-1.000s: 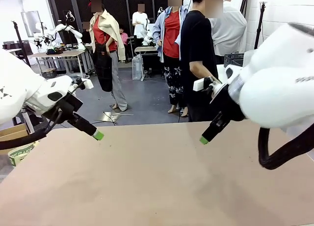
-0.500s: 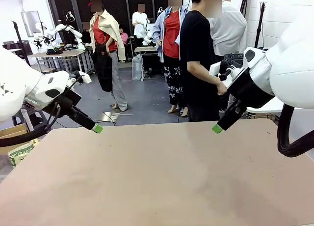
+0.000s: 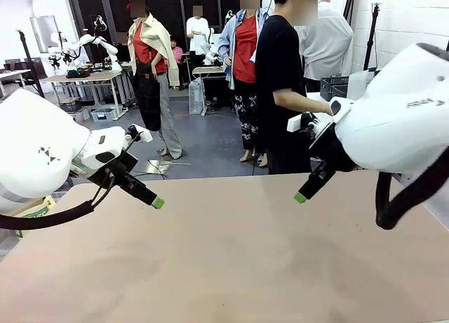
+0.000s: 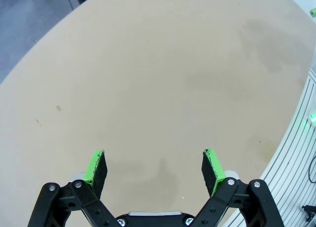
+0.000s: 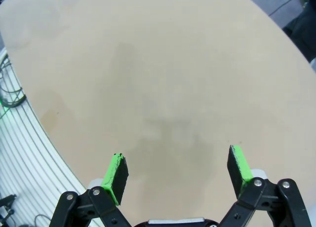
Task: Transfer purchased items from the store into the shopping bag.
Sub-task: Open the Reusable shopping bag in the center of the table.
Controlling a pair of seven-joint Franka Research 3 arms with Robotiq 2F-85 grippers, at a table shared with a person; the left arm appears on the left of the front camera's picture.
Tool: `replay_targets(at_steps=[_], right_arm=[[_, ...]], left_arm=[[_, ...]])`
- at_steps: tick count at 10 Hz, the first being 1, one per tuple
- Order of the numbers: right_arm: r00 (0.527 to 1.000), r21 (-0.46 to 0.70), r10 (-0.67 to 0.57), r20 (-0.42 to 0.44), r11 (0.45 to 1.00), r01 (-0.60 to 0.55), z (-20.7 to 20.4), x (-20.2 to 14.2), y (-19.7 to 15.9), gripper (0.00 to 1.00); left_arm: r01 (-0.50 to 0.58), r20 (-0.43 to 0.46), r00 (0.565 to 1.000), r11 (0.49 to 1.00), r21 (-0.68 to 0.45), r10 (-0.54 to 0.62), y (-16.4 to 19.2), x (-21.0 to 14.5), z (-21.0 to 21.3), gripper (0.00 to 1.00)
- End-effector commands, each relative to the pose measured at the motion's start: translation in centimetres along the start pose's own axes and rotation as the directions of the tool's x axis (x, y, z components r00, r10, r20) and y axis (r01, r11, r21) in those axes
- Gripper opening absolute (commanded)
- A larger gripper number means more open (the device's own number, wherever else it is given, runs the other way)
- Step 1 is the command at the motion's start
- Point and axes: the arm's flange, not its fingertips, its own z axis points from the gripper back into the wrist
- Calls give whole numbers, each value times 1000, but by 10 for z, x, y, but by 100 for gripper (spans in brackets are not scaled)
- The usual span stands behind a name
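We see the left pincer (image 4: 155,163) above the brown worktop (image 4: 148,64), jaws apart. The right pincer (image 5: 178,160) gapes wide too.

Likely the shopping bag (image 3: 357,84): a pale, whitish, translucent shape far back at the right of the front view, beyond the far edge of the table (image 3: 224,267) and well apart from the tabletop. Standing upright, as far as can be told, just beside a dark lattice basket (image 3: 334,86) on its left, with its top a little above the basket's rim. A narrow strip in sight, cut off on the right and below by the white shell of the right arm (image 3: 400,119). Too small and blurred to make out handles, lettering, mouth or contents. Resting surface hidden.
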Motion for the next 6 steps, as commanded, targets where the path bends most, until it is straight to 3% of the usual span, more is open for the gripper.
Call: replay_targets(at_steps=[1,6], right_arm=[[999,44,24,36,999,-25,-25,16,-15,100],[1000,83,25,6,996,-26,-73,34,-29,100]], left_arm=[[-18,25,1000,1000,-24,18,0,-1,-11,100],[-18,-6,1000,999,-34,18,-1,-2,-34,100]])
